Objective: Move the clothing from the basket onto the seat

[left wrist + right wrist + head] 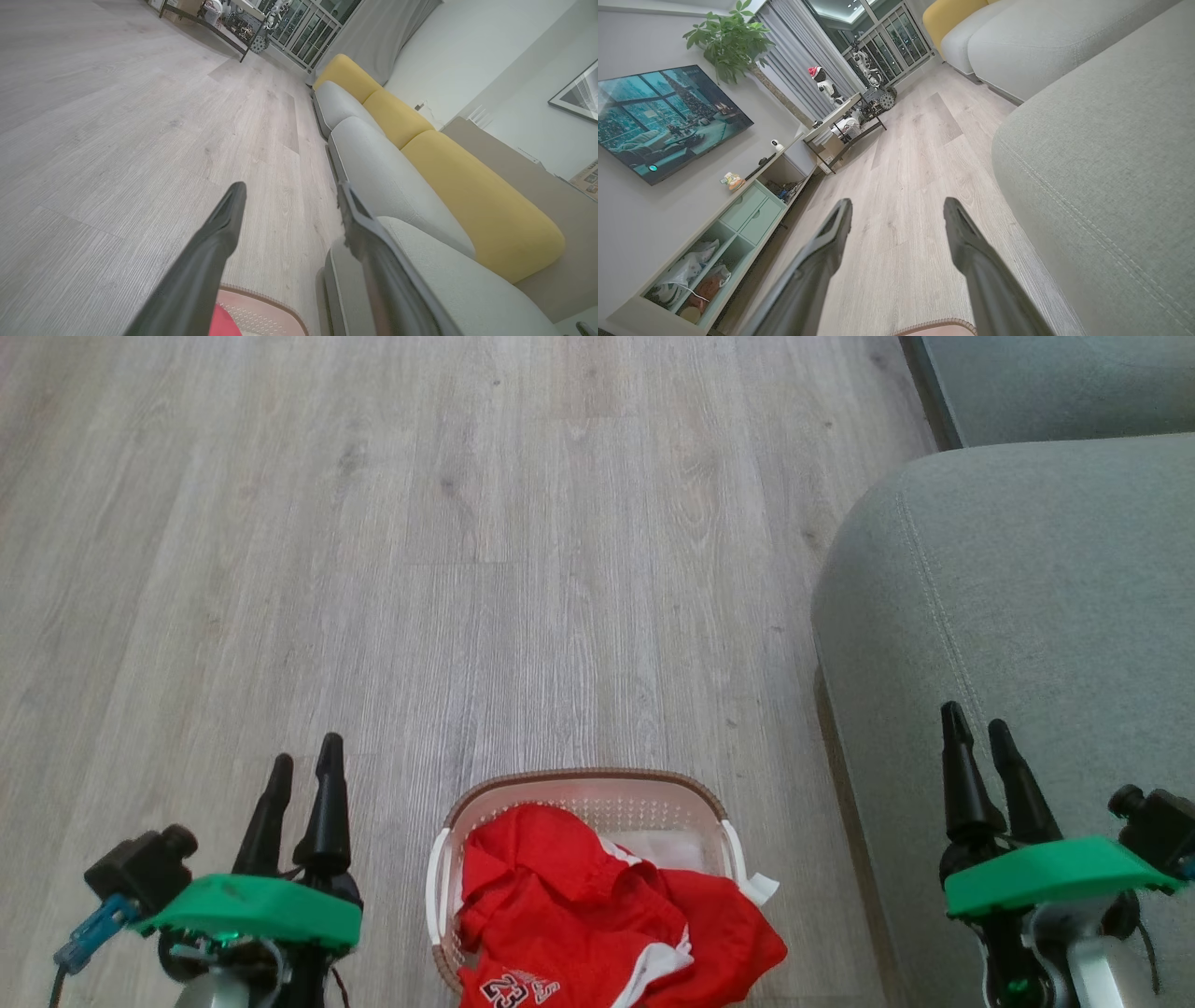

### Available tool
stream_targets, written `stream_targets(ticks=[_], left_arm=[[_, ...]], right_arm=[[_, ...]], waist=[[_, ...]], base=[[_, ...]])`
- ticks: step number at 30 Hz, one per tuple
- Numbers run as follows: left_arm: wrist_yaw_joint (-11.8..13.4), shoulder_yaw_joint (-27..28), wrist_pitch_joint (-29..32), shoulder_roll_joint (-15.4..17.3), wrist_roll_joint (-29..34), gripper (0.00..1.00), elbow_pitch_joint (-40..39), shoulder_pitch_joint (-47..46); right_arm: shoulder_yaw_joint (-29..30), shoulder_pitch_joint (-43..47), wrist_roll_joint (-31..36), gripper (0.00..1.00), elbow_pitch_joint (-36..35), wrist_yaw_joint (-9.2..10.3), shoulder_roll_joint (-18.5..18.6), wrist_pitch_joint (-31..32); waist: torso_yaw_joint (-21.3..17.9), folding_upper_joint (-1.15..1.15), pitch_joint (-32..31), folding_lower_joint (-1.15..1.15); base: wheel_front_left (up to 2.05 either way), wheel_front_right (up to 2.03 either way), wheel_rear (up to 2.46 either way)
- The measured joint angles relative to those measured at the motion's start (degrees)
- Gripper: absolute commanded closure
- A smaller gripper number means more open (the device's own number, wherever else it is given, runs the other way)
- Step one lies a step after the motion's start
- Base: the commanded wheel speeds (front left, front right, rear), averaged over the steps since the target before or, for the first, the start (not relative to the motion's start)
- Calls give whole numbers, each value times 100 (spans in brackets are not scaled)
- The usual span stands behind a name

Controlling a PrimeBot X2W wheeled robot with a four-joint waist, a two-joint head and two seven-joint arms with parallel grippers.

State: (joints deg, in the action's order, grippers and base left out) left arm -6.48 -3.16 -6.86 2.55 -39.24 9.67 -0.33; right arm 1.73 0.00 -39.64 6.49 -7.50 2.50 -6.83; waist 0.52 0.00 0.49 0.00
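**A:** Anything legible here?

**B:** One number, "23". It's in black, white-edged figures on the red jersey, at the bottom edge of the head view, where the cloth lies bunched in the basket.

**A:** Any word with it?

**B:** A short run of letters in the same style sits just beside the number. It's too small and creased to read for certain.

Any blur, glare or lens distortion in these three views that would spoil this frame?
Head view: even soft light, no harsh glare, sharp; the basket is cropped by the bottom edge. Left wrist view: wide-angle bending tilts the sofa, and the near fingers look soft. Right wrist view: same bending, fingers soft, floor crisp.
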Motion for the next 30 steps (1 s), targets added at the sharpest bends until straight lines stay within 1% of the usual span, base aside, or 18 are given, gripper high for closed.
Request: stream_targets(ticks=[30], left_arm=[[-5, -233, -493, 10, 1864, 0, -258, -70]], right_arm=[[-56, 0, 1859, 0, -287, 0, -1, -480]], waist=[[29, 0, 111, 0]], base=[[0, 0, 0]])
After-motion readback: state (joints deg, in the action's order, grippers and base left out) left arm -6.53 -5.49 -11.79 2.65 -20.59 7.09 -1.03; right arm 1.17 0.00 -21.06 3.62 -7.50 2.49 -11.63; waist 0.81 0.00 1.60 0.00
